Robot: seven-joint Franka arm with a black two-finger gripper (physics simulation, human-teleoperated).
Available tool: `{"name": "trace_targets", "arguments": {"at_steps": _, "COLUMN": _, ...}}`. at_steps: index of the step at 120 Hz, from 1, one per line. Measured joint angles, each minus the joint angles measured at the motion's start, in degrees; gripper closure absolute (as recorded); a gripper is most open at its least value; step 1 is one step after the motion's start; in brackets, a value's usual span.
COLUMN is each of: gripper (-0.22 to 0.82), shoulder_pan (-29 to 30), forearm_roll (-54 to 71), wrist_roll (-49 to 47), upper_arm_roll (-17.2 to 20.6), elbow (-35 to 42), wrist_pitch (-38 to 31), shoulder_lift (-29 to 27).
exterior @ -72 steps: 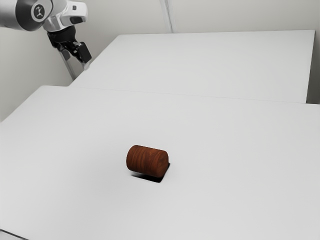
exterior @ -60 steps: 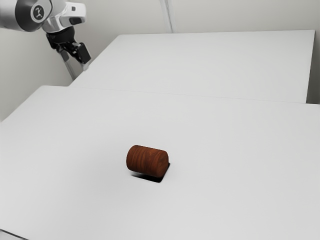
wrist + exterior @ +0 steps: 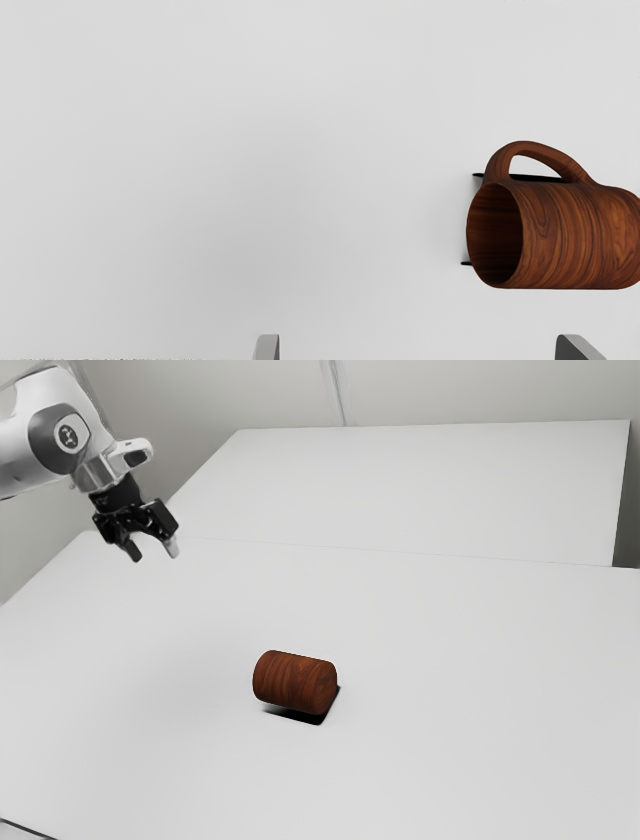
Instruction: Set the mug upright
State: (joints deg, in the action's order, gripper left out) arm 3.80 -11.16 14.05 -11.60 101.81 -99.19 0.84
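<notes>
In the exterior view my gripper (image 3: 154, 553) hangs in the upper left, above the table and well apart from the mug. A brown wood-grained mug (image 3: 290, 680) lies on its side near the middle of that view, its closed base toward the exterior view's right. The wrist view has the mug (image 3: 570, 235) lying with its round mouth and looped handle visible; part of its base end is cut off by the edge. Both fingertips of my gripper (image 3: 417, 347) stand wide apart, nothing held between them.
The mug lies on a white table (image 3: 450, 700). Behind it is another white surface (image 3: 420, 485), with pale walls around. A thin dark line (image 3: 28, 828) runs at the exterior view's lower left corner.
My arm has swung, bringing the gripper lower in the exterior view, with its two fingers now showing apart. The mug has stayed where it was.
</notes>
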Motion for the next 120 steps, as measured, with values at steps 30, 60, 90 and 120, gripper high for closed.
{"name": "trace_targets", "arguments": {"at_steps": 30, "gripper": 0.00, "shoulder_pan": 3.3, "forearm_roll": -11.2, "wrist_roll": 0.8, "upper_arm_roll": 0.0, "elbow": 2.0, "wrist_pitch": 0.3, "shoulder_lift": 5.6}}
{"name": "trace_targets", "arguments": {"at_steps": 60, "gripper": 0.00, "shoulder_pan": 4.6, "forearm_roll": -18.8, "wrist_roll": 3.3, "upper_arm_roll": 0.0, "elbow": 2.7, "wrist_pitch": 0.5, "shoulder_lift": 12.3}}
{"name": "trace_targets", "arguments": {"at_steps": 90, "gripper": 0.00, "shoulder_pan": 4.8, "forearm_roll": -26.8, "wrist_roll": 6.3, "upper_arm_roll": 0.0, "elbow": 6.8, "wrist_pitch": 1.0, "shoulder_lift": 15.4}}
{"name": "trace_targets", "arguments": {"at_steps": 120, "gripper": 0.00, "shoulder_pan": 4.4, "forearm_roll": -36.1, "wrist_roll": 8.4, "upper_arm_roll": 0.2, "elbow": 12.1, "wrist_pitch": 1.6, "shoulder_lift": 18.1}}
